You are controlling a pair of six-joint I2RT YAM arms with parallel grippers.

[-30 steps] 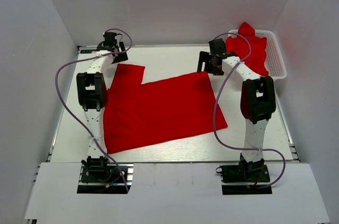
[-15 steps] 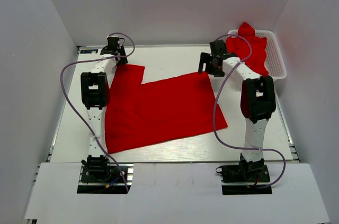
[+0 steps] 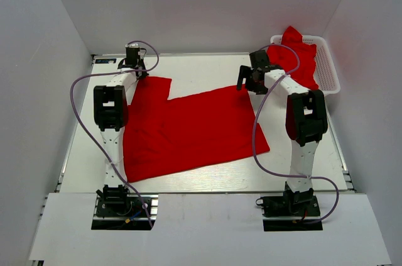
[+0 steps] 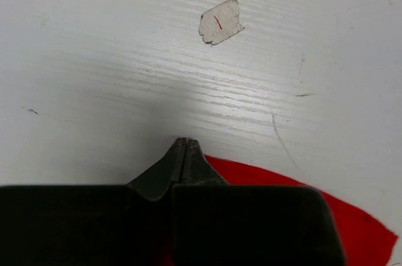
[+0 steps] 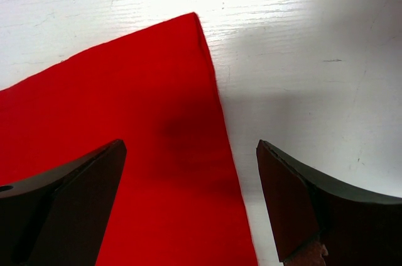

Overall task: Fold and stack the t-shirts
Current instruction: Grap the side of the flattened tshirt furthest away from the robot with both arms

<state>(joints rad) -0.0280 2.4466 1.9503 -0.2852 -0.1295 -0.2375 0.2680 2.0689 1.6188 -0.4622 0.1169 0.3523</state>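
One red t-shirt (image 3: 188, 127) lies spread flat on the white table. My left gripper (image 3: 134, 68) is at its far left corner. In the left wrist view that gripper (image 4: 186, 142) is shut, fingertips together, and the red cloth (image 4: 282, 181) runs into the fingers from the right. My right gripper (image 3: 250, 80) hovers over the shirt's far right corner. In the right wrist view it (image 5: 190, 144) is open wide. The shirt's right edge (image 5: 217, 109) lies between its two fingers, apart from both. More red t-shirts (image 3: 298, 58) are heaped in the basket.
A white lattice basket (image 3: 330, 71) stands at the far right corner of the table. A chipped patch (image 4: 220, 22) marks the table surface just beyond my left fingertips. White walls enclose the table on three sides.
My left gripper went from wide open to shut at the shirt's far left corner and shifted slightly downward. My right gripper stayed open and barely moved.
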